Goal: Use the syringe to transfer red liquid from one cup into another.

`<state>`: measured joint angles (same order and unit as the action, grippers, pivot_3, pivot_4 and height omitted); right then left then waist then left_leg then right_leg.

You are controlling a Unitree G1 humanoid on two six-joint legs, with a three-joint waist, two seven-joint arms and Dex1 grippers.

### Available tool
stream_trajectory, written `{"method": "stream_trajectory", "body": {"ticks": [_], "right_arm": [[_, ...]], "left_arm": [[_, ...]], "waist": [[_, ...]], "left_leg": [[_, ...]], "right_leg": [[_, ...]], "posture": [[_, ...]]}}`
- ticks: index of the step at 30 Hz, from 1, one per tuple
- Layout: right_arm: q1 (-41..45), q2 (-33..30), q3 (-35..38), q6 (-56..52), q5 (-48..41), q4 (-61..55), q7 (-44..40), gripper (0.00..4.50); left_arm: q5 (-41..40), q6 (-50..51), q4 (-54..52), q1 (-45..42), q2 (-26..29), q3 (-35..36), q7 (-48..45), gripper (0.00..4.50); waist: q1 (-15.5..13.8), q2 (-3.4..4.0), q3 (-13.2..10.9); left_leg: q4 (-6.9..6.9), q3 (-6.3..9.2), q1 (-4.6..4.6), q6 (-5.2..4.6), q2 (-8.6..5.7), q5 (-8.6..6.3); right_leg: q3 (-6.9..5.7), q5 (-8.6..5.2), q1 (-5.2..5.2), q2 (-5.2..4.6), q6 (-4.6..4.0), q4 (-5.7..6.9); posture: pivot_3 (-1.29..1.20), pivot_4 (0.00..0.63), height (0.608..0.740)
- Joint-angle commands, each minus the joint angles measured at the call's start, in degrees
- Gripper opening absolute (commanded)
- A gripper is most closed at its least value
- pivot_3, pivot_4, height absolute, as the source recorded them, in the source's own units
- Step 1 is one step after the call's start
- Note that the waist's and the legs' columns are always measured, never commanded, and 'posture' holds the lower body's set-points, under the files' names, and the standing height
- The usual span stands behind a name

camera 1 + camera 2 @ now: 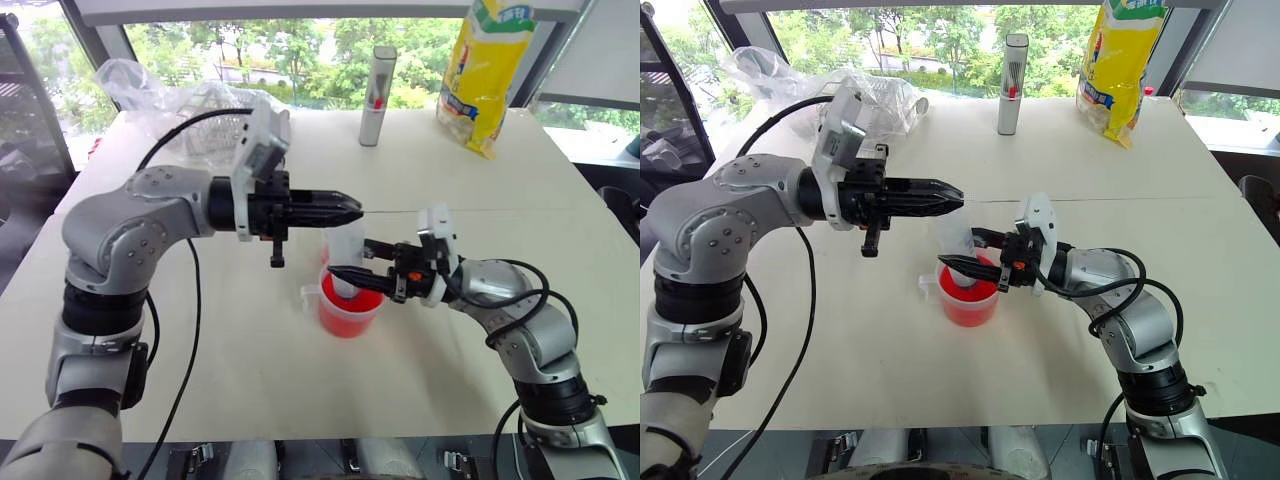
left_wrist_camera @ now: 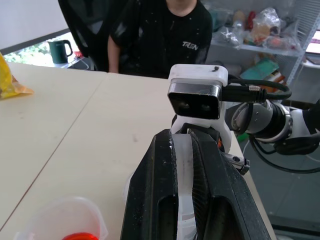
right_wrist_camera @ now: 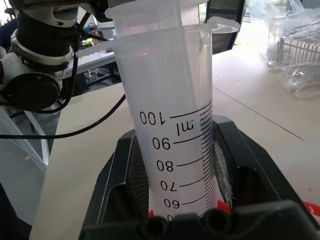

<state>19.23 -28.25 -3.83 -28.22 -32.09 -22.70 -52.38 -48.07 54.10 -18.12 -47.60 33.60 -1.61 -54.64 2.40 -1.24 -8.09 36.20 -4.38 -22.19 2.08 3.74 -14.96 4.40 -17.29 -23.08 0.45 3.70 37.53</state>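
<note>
**Holding syringe upright over red cup, both grippers clamped**

Left eye view: white desk (image 1: 250, 380) by a window. Right gripper (image 1: 345, 272) pinches the lower barrel of the large clear plastic syringe (image 1: 345, 255), which stands upright with its lower end inside the larger clear plastic measuring cup (image 1: 347, 310). Cup has a side handle toward the robot's left and holds bright orange-red translucent liquid (image 1: 345, 318). Left gripper (image 1: 352, 209) points level toward the robot's right, fingers pressed together at the top of the syringe, on its plunger. Grey upright tube (image 1: 377, 95) stands at the far edge of the desk, yellow plastic bag (image 1: 485, 70) to its right, crumpled clear plastic bag (image 1: 165, 95) at far left.

Right eye view: same layout; syringe upright in the handled cup, right gripper's black fingers on either side of the barrel just above the cup rim, left gripper tips at the syringe top.

Left wrist view: left gripper's black fingers (image 2: 157, 200) closed on a thin clear plastic piece, the plunger top. Right arm's white wrist camera (image 2: 196, 95) just beyond. Cup with red liquid at the lower corner. Person in a black shirt (image 2: 165, 35) sits behind the desk.

Right wrist view: right gripper's fingers (image 3: 122, 175) clamp the clear barrel, printed marks running from 60 up to 100 ml visible. Red liquid visible just at the barrel's base.
</note>
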Motion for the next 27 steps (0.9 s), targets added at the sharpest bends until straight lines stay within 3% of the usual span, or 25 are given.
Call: {"method": "stream_trajectory", "body": {"ticks": [1,27], "right_arm": [[0.54,-0.71,1.13,0.75,-1.09,-1.01,-0.54,1.38],[-2.26,-1.64,-1.28,1.08,-0.87,1.43,-2.62,1.38]], "left_arm": [[-0.13,-1.25,0.49,-2.29,-0.10,1.08,0.09,0.03],[-0.12,-2.56,6.99,-9.76,0.76,4.36,0.84,0.03]], "waist": [[-0.02,0.00,0.00],[0.00,0.00,0.00]], "left_leg": [[0.00,0.00,0.00,0.00,0.00,0.00],[0.01,-0.01,0.01,0.00,-0.01,0.00]], "right_leg": [[0.00,0.00,0.00,0.00,0.00,0.00],[0.00,0.00,0.00,0.00,0.00,0.02]], "posture": [[0.00,0.150,0.740],[0.00,0.150,0.740]]}}
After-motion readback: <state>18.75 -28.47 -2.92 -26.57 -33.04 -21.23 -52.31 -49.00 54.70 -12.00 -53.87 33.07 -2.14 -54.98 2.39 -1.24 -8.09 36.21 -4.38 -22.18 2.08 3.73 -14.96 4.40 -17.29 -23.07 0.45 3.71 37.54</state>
